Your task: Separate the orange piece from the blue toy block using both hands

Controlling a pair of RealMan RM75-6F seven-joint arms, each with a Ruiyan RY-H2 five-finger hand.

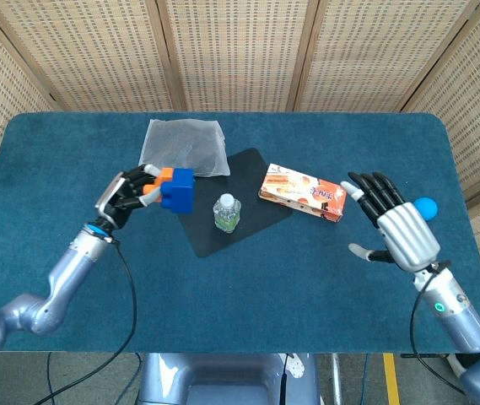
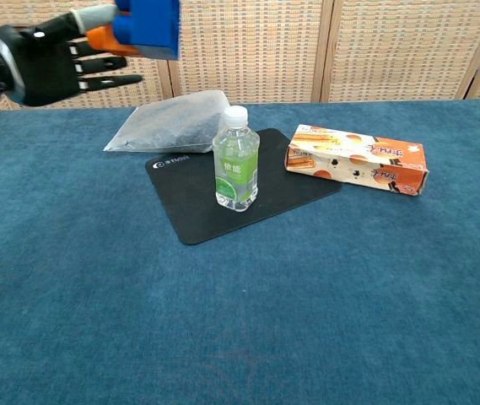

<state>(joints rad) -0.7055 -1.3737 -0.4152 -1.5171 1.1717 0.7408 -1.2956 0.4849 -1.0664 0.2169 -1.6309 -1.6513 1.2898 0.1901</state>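
Block: our left hand [image 1: 128, 196] pinches the orange piece [image 1: 163, 176], blue toy block [image 1: 177, 191] aloft at left centre.
Right hand [image 1: 396, 229]: spread, empty.
Handling: we judge it light, rigid; grip blue sides.

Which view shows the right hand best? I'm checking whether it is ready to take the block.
The head view: the right hand shows whole, fingers spread, holding nothing, raised near the blue ball. The chest view shows nothing of it, only the left hand holding the toy block.
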